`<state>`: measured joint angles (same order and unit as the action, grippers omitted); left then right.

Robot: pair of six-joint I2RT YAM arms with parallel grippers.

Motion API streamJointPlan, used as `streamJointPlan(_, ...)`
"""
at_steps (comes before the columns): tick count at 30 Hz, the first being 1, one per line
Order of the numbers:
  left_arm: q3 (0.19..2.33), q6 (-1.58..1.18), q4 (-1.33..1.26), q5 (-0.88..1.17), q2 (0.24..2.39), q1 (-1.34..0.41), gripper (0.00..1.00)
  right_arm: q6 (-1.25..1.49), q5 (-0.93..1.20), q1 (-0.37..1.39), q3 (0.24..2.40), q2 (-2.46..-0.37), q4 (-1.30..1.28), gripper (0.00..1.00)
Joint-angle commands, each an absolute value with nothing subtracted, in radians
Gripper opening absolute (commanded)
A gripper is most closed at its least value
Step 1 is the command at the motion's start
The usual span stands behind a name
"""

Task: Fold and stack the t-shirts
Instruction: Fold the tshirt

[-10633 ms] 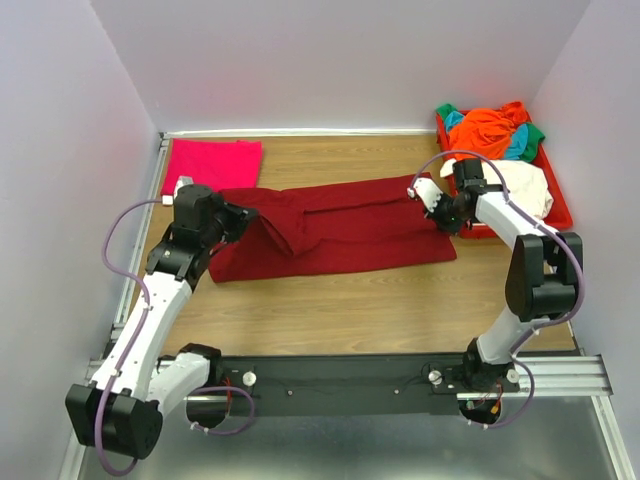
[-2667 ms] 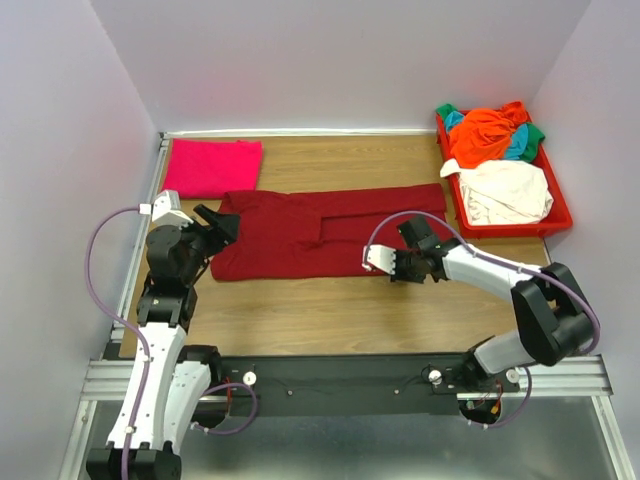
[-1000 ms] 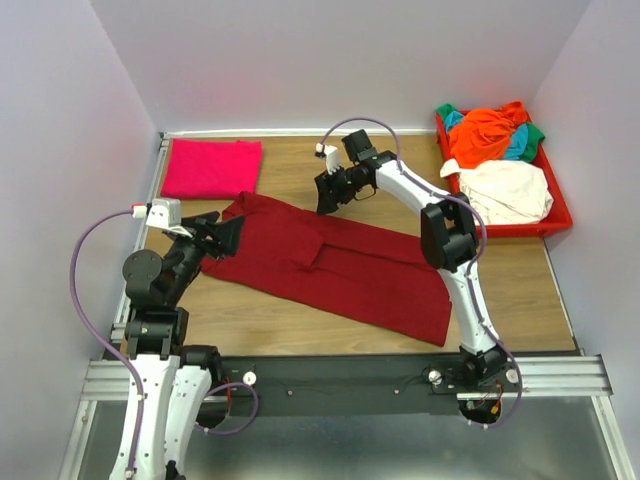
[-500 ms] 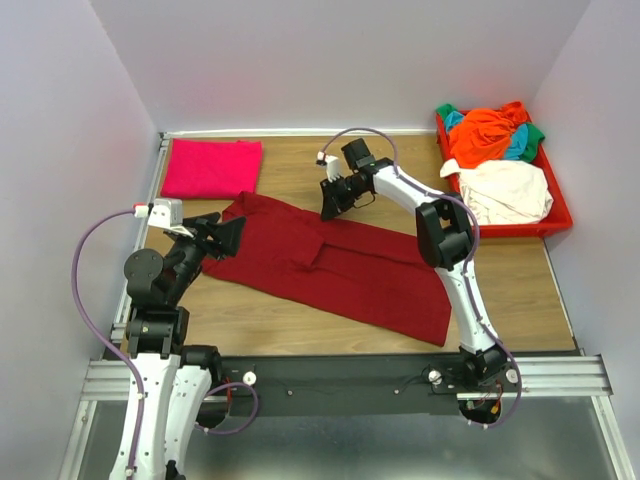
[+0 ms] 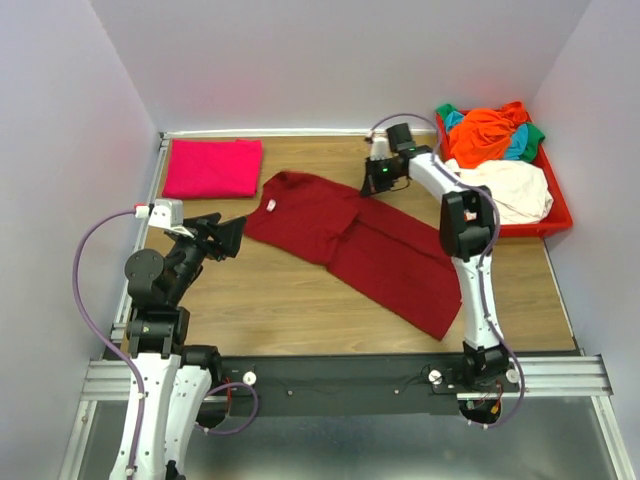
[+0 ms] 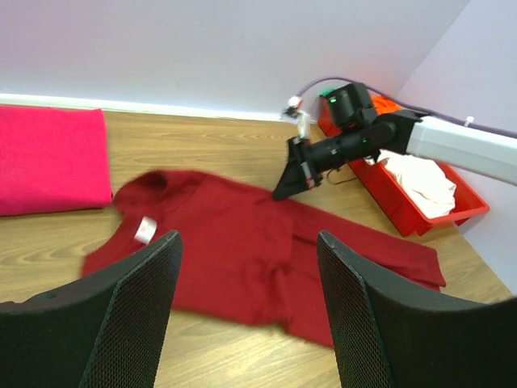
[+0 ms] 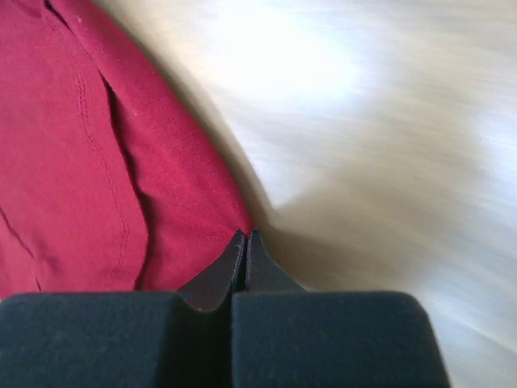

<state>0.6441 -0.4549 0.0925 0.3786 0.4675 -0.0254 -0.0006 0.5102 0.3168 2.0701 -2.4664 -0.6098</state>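
The maroon t-shirt (image 5: 350,235) lies spread at a slant across the middle of the table, its neck label toward the left (image 6: 234,242). My right gripper (image 5: 375,185) is at its far edge with its jaws pressed together on a pinch of the cloth hem (image 7: 245,236). The cloth beside the tips shows as red folds (image 7: 73,162). Raised off the table to the left of the shirt, my left gripper (image 5: 232,237) stands open and holds nothing (image 6: 250,315). A folded magenta-pink t-shirt (image 5: 212,167) lies flat at the back left (image 6: 48,158).
A red plastic tray (image 5: 560,215) at the back right holds a heap of orange, green and teal shirts (image 5: 490,130) and a cream one (image 5: 515,190). Walls close in the table at the back and on both sides.
The right gripper shut on the maroon shirt's far edge and moved right toward the tray, dragging the shirt with it and turning it. The left arm moved up and away from the shirt.
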Motion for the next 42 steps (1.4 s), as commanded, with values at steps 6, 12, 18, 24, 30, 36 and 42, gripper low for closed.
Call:
streamJointPlan(6,0.600,-0.499,0.009,0.462,0.520,-0.020,0.75,0.011,0.377,0.129,2.114,-2.462,-0.598,0.23)
streamJointPlan(12,0.583,-0.537,-0.058,0.509,0.644,-0.021,0.72,-0.086,0.345,0.112,2.079,-2.379,-0.597,0.46)
streamJointPlan(18,0.607,-0.598,-0.179,0.467,0.880,-0.060,0.58,-0.227,0.396,0.114,1.951,-2.163,-0.600,0.65)
streamJointPlan(24,0.770,-0.578,-0.190,0.356,1.218,-0.198,0.53,-0.411,0.532,0.152,1.622,-1.868,-0.610,0.65)
streamJointPlan(30,0.917,-0.583,-0.206,0.180,1.460,-0.270,0.51,-0.598,0.349,0.417,1.187,-1.562,-0.624,0.65)
streamJointPlan(36,1.028,-0.617,-0.201,0.158,1.687,-0.273,0.43,-0.526,0.172,0.643,1.031,-1.491,-0.620,0.65)
streamJointPlan(42,1.158,-0.627,-0.184,0.150,1.862,-0.290,0.41,-0.492,0.075,0.744,0.993,-1.557,-0.611,0.63)
